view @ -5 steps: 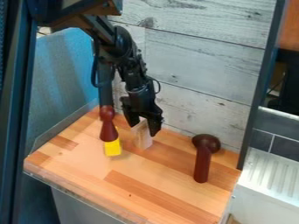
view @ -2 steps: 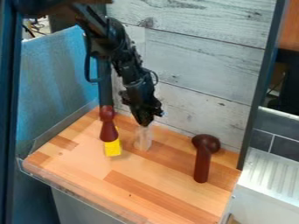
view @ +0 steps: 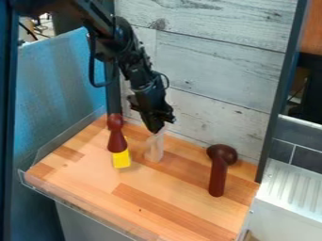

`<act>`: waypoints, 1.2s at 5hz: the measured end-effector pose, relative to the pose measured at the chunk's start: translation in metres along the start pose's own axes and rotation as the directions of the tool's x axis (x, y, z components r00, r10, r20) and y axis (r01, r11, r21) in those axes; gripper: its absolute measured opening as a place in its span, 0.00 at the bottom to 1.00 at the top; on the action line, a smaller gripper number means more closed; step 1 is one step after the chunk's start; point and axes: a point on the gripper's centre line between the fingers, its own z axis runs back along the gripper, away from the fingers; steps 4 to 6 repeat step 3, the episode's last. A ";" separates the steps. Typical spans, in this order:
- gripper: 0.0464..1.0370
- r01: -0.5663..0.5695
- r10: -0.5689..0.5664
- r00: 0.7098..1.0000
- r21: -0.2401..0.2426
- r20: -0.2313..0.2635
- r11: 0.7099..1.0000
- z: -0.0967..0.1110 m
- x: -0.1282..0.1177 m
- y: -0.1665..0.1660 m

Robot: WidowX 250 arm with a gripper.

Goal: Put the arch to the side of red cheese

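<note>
No readable text, labels or numbers anywhere.

Black gripper (view: 160, 127); yellow block (view: 121, 159); grey-grained whitish wall (view: 217, 66).

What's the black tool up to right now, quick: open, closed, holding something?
The tool: closed, but can't tell whether it grips the pale block at its tip.

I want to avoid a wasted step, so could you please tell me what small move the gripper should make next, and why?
I would probably raise the gripper slightly as a test: it hangs right at the upper end of the pale block, which appears to stand on the wooden tabletop, and whether the block is held is unclear.
</note>
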 end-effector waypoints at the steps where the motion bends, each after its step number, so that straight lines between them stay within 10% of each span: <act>1: 0.03 0.013 -0.013 1.000 0.005 0.011 1.000 0.019 0.004 0.000; 3: 0.42 0.000 0.000 1.000 0.042 -0.003 0.999 0.083 0.004 0.011; 6: 0.42 0.000 0.000 1.000 0.042 -0.003 0.999 0.083 0.004 0.011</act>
